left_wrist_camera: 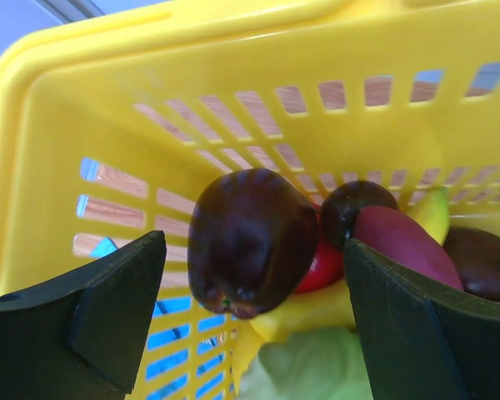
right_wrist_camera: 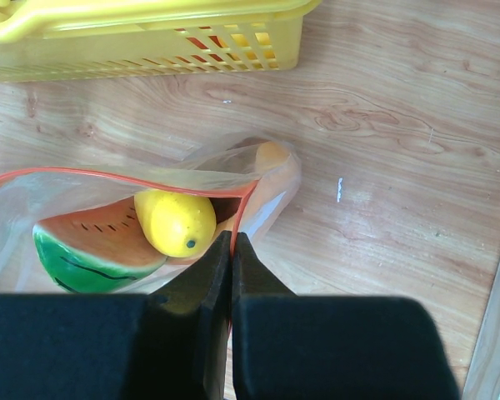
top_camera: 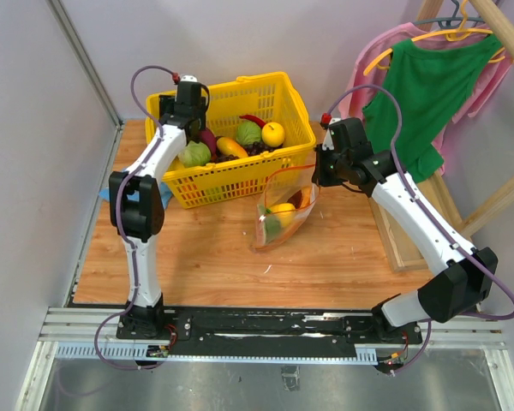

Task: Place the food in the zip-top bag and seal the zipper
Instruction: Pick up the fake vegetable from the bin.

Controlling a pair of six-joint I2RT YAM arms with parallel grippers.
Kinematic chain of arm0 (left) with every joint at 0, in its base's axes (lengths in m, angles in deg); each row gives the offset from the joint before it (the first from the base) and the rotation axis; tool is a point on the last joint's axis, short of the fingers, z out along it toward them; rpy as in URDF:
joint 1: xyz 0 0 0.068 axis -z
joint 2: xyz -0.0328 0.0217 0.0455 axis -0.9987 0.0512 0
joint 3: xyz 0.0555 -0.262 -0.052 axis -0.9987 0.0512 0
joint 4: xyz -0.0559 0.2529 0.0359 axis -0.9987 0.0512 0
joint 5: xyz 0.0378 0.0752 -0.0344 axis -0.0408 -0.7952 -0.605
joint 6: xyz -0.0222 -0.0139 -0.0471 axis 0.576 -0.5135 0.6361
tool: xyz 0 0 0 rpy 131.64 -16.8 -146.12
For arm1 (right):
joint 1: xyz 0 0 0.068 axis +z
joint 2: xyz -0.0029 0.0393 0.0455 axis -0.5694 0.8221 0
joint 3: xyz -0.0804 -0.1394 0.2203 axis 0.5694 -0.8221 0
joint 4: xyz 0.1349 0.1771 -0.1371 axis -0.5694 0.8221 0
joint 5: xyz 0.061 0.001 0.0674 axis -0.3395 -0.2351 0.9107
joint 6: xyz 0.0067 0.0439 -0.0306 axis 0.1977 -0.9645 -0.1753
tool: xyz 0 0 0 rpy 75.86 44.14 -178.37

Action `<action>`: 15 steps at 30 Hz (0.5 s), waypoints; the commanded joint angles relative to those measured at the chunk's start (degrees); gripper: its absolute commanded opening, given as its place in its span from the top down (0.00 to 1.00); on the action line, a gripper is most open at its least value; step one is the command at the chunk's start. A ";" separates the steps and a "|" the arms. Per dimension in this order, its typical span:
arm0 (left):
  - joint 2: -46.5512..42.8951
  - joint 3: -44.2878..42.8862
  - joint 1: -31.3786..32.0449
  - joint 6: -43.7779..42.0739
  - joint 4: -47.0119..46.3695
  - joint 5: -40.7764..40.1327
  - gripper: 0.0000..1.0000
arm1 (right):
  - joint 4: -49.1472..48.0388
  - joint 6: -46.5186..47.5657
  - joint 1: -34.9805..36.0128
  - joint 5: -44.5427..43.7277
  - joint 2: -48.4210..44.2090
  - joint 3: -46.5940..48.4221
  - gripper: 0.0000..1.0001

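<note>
The wooden bench [top_camera: 206, 257] carries a yellow lattice basket [top_camera: 240, 184] at the back, heaped with toy produce. Just in front of the basket's right end is the zip-top bag [right_wrist_camera: 267, 179], held up by one corner with its mouth gaping.

The right fingers [right_wrist_camera: 317, 342] are clenched flat together on the bag's rim, right where the red-orange zipper [right_wrist_camera: 108, 173] bends downward. From here I can't quite tell whether they pinch the strip itself or the film beside it.

Inside the bag, the watermelon slice [right_wrist_camera: 92, 246] lies rind-down with the yellow oval fruit [right_wrist_camera: 175, 221] resting against it.

Over in the basket, the left fingers [left_wrist_camera: 108, 308] are spread wide on either side of the dark purple piece [left_wrist_camera: 250, 237]. There is a gap on both sides and they touch nothing. The piece sits on top of the other fruit near the basket's wall.
</note>
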State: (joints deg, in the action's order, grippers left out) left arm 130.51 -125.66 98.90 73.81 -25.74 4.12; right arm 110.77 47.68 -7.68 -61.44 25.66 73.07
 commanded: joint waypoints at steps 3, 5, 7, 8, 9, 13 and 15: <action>5.49 -5.13 -1.44 -1.96 0.61 -1.87 0.10 | -0.45 0.71 -0.94 -0.81 0.90 0.28 0.98; 6.90 -5.60 -1.70 -1.99 0.86 -1.35 0.10 | -0.46 0.59 -0.92 -0.72 1.09 0.36 0.98; 8.02 -5.75 -1.96 -1.89 0.84 -0.86 0.10 | -0.40 0.61 -0.92 -0.72 1.33 0.47 0.98; 8.51 -5.79 -2.09 -1.93 0.91 -0.53 0.11 | -0.42 0.58 -0.92 -0.72 1.39 0.52 0.98; 8.96 -6.08 -2.16 -2.07 1.18 -0.11 0.12 | -0.43 0.56 -0.97 -0.76 1.45 0.55 0.98; 9.18 -6.69 -2.17 -1.53 2.91 1.94 0.23 | -0.48 0.48 -0.92 -0.79 1.54 0.63 0.98; 8.31 -6.67 -2.09 -1.44 3.06 3.30 0.31 | -0.45 0.53 -0.92 -0.76 1.63 0.69 0.98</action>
State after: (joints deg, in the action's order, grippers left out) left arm 139.38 -130.45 97.15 72.09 -23.35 4.25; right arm 110.72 47.71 -7.68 -61.50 26.75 73.07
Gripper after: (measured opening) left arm 0.790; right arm 0.023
